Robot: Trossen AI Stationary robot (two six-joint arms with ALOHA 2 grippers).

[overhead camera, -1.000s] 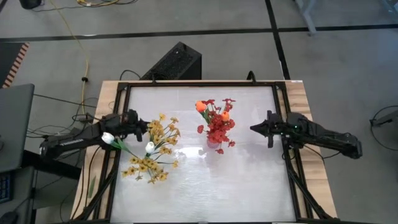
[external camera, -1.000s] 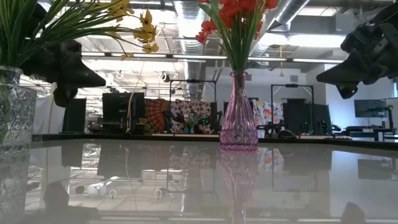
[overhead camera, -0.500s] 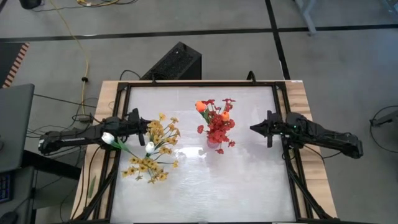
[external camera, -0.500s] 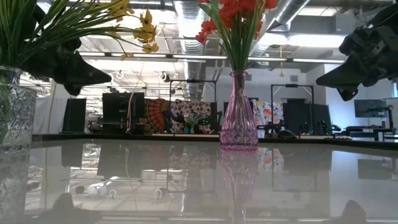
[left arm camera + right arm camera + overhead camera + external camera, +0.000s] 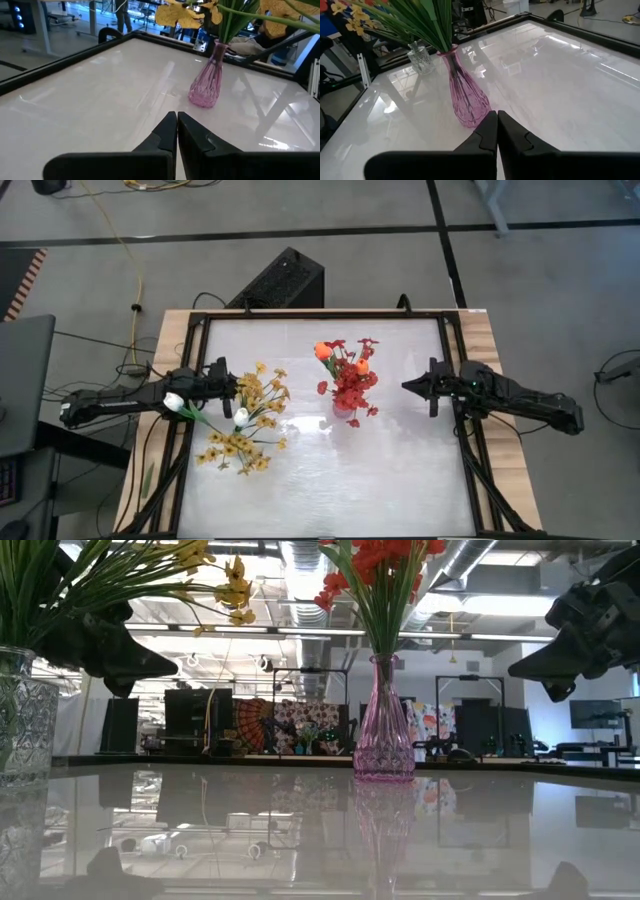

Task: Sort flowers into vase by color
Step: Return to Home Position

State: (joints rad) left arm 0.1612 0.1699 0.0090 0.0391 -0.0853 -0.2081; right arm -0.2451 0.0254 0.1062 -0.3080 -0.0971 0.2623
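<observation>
A clear glass vase [image 5: 20,720] stands by the table's left edge, holding yellow sprays [image 5: 245,445] and white tulip buds [image 5: 241,417]. A pink glass vase [image 5: 383,730] stands mid-table with red sprays [image 5: 350,392] and orange tulip buds [image 5: 322,350]. My left gripper [image 5: 232,383] hovers shut just far-left of the yellow bunch, above the table; its wrist view looks at the pink vase [image 5: 207,82]. My right gripper [image 5: 407,387] hovers shut to the right of the pink vase [image 5: 465,97], pointing at it. Neither gripper holds anything.
A black frame [image 5: 455,340] runs along the edges of the white glossy tabletop [image 5: 330,480]. The near half of the table and the stretch between the two vases are bare. A dark box [image 5: 283,280] sits on the floor beyond the far edge.
My left gripper has edged slightly toward the table's right, closer to the yellow bunch, and its tip has risen a little in the low view. It has stayed shut. The right arm and both vases have kept still.
</observation>
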